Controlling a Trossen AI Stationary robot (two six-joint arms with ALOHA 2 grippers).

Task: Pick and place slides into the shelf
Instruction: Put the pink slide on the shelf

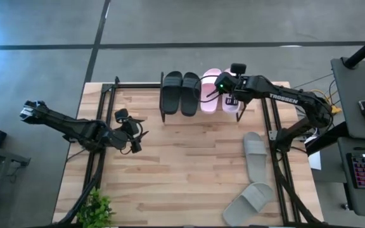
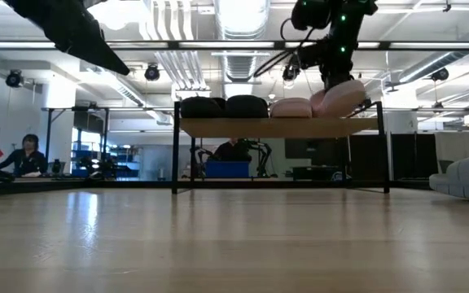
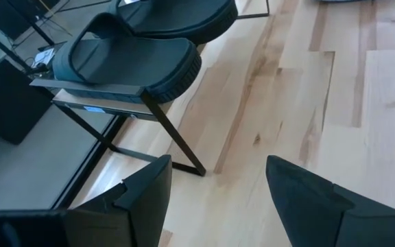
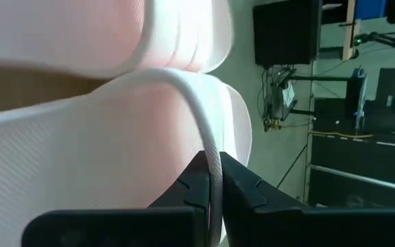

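You are setting the second pale pink slide (image 1: 231, 95) onto the shelf (image 1: 173, 118) at the far edge of the counter (image 1: 189, 164), in the rightmost slot, just beside its mate (image 1: 211, 92). Its long axis is running near-to-far like the two black slides (image 1: 180, 92) already lined up to the left, but the low view shows it tilted, one end raised off the top board, so it is not seated yet. The right end effector (image 4: 211, 189) is sitting directly over this slide, its fingers clenched on the thin edge of the strap — the right wrist view shows the rim pinched between them.

The relation that matters now is vertical: the slide is hanging straight under the end effector, partly resting on the board, so the move probably calls for lowering until it lies flat before you let go.

Two grey slides (image 1: 253, 177) are waiting on the counter at the near right, much closer to the right arm. The left end effector (image 3: 218, 199) is hovering released over the left part of the counter, facing the shelf's left end.
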